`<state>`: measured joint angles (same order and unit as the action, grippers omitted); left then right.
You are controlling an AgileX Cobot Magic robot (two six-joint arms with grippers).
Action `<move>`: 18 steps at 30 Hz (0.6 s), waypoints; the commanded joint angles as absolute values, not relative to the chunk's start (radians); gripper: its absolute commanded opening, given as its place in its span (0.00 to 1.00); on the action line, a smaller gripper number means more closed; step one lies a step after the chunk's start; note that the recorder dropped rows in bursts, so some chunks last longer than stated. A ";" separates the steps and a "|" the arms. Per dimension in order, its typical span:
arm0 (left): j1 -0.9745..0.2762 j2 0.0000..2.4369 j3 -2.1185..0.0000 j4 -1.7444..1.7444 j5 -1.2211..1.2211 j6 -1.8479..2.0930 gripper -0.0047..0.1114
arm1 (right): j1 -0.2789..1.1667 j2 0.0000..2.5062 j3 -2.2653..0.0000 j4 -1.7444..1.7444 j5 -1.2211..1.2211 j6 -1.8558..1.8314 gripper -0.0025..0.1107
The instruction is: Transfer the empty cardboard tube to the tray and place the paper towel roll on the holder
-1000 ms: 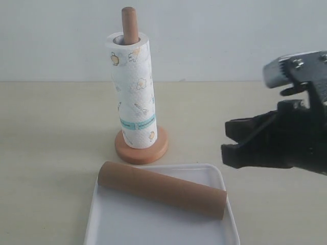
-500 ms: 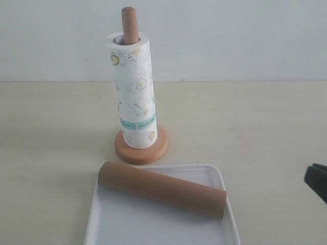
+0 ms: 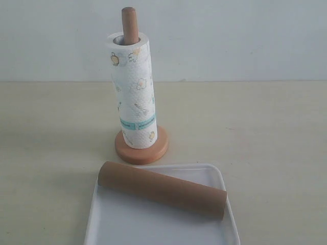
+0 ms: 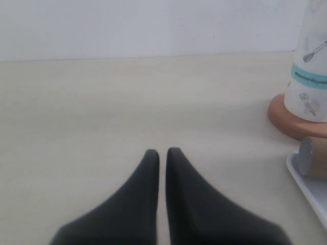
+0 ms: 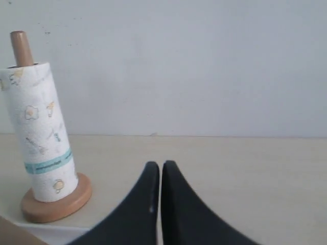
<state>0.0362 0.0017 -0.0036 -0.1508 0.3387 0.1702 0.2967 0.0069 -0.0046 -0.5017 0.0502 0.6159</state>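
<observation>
The paper towel roll (image 3: 134, 92) stands upright on the wooden holder (image 3: 141, 148), whose post top (image 3: 129, 23) sticks out above it. The brown cardboard tube (image 3: 162, 189) lies slantwise in the white tray (image 3: 219, 181) at the front. Neither gripper shows in the exterior view. My left gripper (image 4: 162, 152) is shut and empty above bare table, with the holder (image 4: 282, 115), the roll (image 4: 309, 76) and the tube's end (image 4: 312, 157) off to one side. My right gripper (image 5: 161, 165) is also shut and empty; the roll (image 5: 40, 130) on its holder (image 5: 53, 204) stands apart from it.
A pale beige tabletop (image 3: 255, 132) runs back to a plain white wall (image 3: 230, 35). The tray's rim (image 4: 306, 186) shows at the edge of the left wrist view, and a tray corner (image 5: 46, 232) in the right wrist view.
The right gripper, large at the right of the exterior view a second ago, has drawn back out of that view. The roll, holder, tube and tray have not moved.
</observation>
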 commanded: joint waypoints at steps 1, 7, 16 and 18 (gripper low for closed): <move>0.039 0.000 0.000 -0.149 0.337 0.177 0.08 | 0.241 0.000 0.000 -0.505 0.057 0.611 0.03; 0.039 0.000 0.000 -0.149 0.337 0.177 0.08 | 0.239 0.000 0.000 -0.503 0.057 0.630 0.03; 0.039 0.000 0.000 -0.149 0.337 0.177 0.08 | 0.239 0.000 0.000 -0.263 0.049 0.675 0.03; 0.039 0.000 0.000 -0.149 0.337 0.177 0.08 | 0.239 0.000 0.000 -0.035 0.049 0.449 0.03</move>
<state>0.0362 0.0017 -0.0036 -0.1508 0.3387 0.1702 0.2420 0.0047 -0.0046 -0.2855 0.0549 0.6755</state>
